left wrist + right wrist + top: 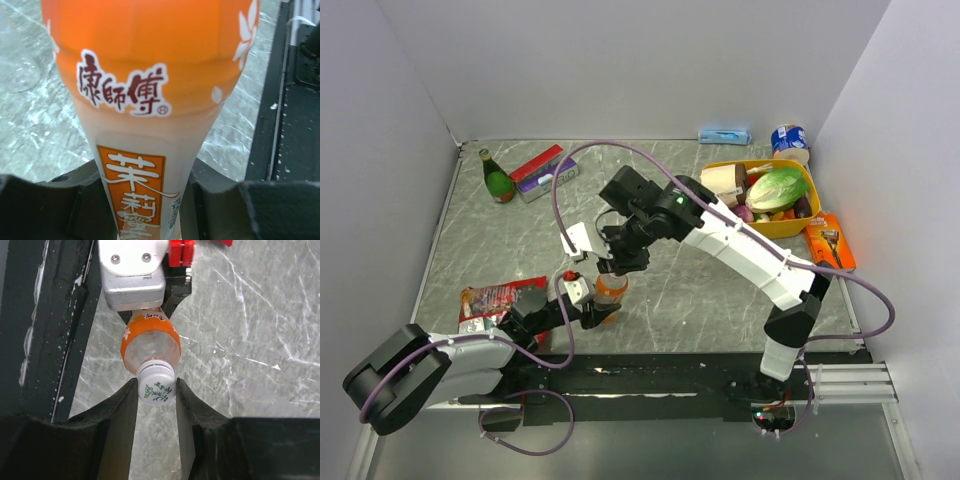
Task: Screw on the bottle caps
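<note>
The bottle [611,290] of orange liquid is held at its lower body by my left gripper [603,310]. In the left wrist view the bottle [150,100] fills the frame, and the left gripper [145,202] is shut on its pale label part. My right gripper [617,265] is directly over the bottle's top. In the right wrist view the whitish cap [156,384], printed in green, sits on the neck of the bottle [150,342]. The right gripper [156,386] is shut on that cap, with both fingers touching its sides. The cap is in view.
A dark green glass bottle [498,177] and a red box [542,170] stand at the back left. A red snack bag [500,298] lies by the left arm. A yellow basket [804,222] of food, a can [787,138] and an orange packet [830,240] are at the right.
</note>
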{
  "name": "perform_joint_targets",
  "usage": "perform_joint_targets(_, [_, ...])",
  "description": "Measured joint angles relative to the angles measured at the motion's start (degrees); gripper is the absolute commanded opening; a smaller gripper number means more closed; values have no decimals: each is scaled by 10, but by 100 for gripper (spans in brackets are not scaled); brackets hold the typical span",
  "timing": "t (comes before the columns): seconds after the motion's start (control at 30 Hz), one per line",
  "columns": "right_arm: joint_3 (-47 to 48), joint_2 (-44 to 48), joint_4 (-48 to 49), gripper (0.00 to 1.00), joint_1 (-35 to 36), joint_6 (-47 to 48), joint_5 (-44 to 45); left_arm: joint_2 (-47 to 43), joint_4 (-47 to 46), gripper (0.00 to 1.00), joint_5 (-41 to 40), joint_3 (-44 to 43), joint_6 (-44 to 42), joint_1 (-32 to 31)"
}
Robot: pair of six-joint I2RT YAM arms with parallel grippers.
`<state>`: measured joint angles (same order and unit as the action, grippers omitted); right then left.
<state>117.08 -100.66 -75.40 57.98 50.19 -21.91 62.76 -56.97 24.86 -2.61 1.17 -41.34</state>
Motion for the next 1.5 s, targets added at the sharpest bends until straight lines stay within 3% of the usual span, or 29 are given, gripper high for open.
perform_joint_targets(0.6, [97,-94,3,16,-41,-191,23,19,22,1,-144,-13,26,-6])
perform_joint_targets(1.0, [104,-98,9,17,-41,-238,47,27,23,1,-183,-21,31,-15])
perform_joint_targets(1.1, [110,-99,9,21,-41,-243,56,27,28,1,-188,-26,37,-16])
perform_joint_targets(1.5, [153,-105,-1,59,-45,-255,90,54,15,1,-203,-61,58,-16])
